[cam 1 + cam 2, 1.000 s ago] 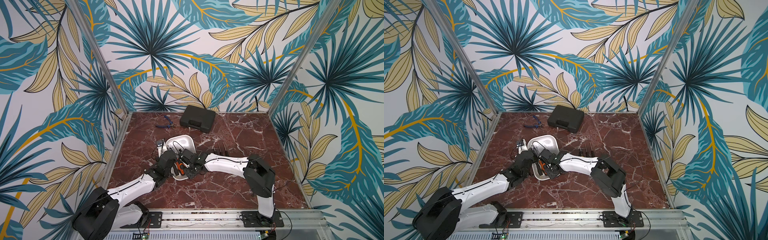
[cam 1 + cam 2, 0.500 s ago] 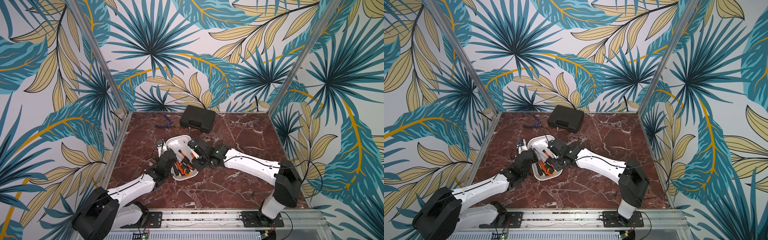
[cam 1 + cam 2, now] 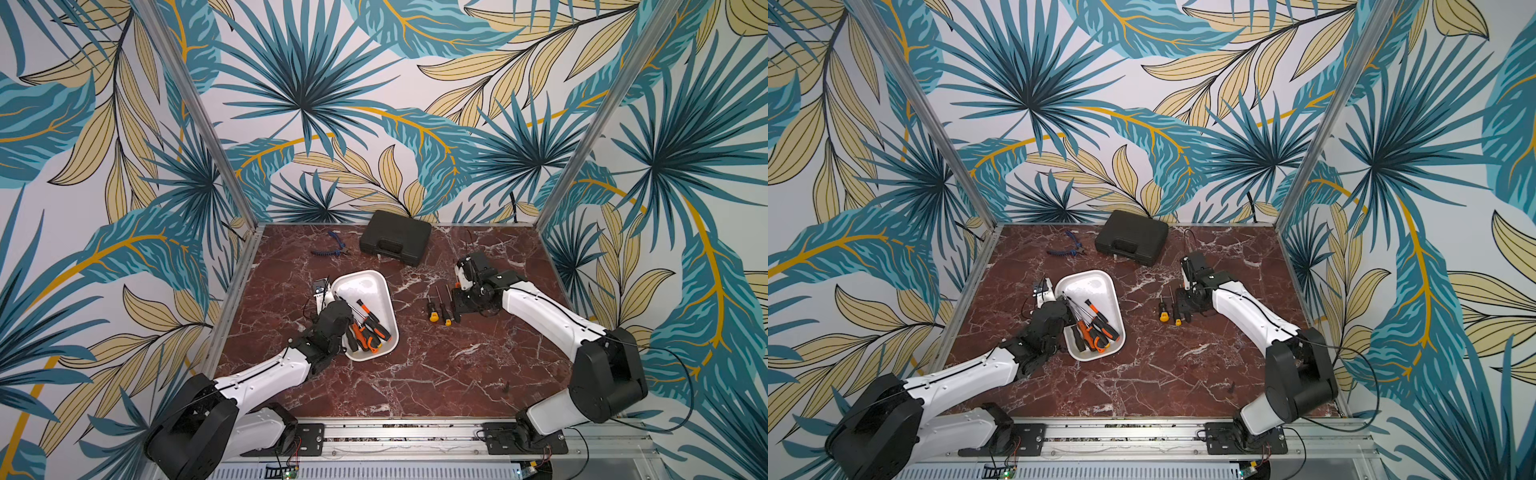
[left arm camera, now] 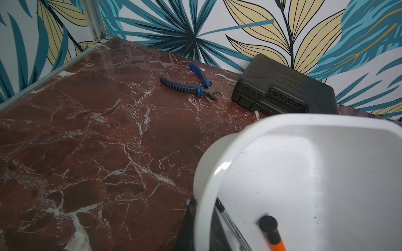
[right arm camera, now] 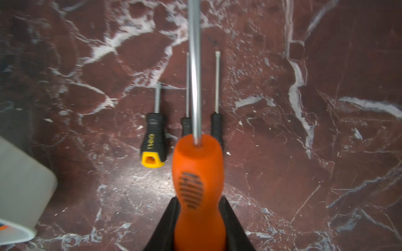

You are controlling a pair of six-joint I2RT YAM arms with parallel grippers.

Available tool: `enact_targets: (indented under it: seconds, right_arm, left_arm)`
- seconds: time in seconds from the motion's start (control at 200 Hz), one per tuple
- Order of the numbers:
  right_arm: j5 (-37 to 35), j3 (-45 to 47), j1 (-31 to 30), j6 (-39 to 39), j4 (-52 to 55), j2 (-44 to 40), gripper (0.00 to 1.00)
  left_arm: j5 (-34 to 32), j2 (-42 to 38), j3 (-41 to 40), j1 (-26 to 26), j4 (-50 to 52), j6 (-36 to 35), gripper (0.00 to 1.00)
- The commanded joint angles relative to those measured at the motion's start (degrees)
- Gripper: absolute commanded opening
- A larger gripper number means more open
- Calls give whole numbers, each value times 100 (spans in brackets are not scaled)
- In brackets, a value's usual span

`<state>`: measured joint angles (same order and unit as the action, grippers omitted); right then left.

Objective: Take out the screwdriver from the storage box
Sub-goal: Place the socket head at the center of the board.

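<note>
Storage box: the white storage box (image 3: 363, 289) (image 3: 1086, 286) (image 4: 282, 173) sits on the red marble table (image 3: 415, 374), with its far half bare.
Box contents: several orange-and-black screwdrivers (image 3: 368, 328) (image 3: 1096, 326) lie piled in the box's near half, shafts pointing to its far end.
Left gripper: the left gripper (image 3: 336, 307) (image 4: 203, 223) is at the box's left wall. It is pinched on that wall, with one finger (image 4: 191, 217) outside the rim and the other inside.
Right gripper: the right gripper (image 3: 459, 301) (image 5: 199, 217) is well to the right of the box, clamped on a screwdriver's handle.
Screwdriver: the orange-handled screwdriver (image 5: 196, 165) is out of the box, held between the right jaws. Its steel shaft points away from the wrist.
Below it: three small black-handled screwdrivers (image 3: 442, 309) (image 3: 1169, 309) (image 5: 153, 143) lie side by side on the table, right of the box. The held one crosses over the middle one; I cannot tell whether it touches anything.
Pliers: blue-handled cutters (image 3: 330, 247) (image 3: 1065, 248) (image 4: 191, 88) lie beyond the box.
Case: a closed black hard case (image 3: 395, 241) (image 3: 1131, 237) (image 4: 282, 93) lies beyond the box, just beside the cutters.
</note>
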<state>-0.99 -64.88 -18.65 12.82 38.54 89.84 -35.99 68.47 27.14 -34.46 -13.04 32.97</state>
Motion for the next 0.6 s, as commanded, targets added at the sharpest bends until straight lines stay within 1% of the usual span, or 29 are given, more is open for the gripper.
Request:
enact_targets:
  seconds: [0.0, 0.12, 0.3, 0.491, 0.591]
  right_arm:
    - [293, 40, 354, -225, 145, 459, 11]
    - [297, -288, 639, -467, 315, 997, 11]
    - [319, -787, 754, -740, 633, 1756, 11]
    - [132, -1086, 767, -834, 888, 2097, 11]
    - [145, -1179, 826, -825, 960, 2179, 12]
  left_arm:
    - [-34, -154, 47, -8, -326, 78, 0]
    - [-66, -224, 4, 9, -322, 77, 0]
    - [-71, -272, -59, 18, -331, 95, 0]
    - [-77, -281, -86, 27, -357, 112, 0]
    - [-75, -277, -94, 36, -366, 112, 0]
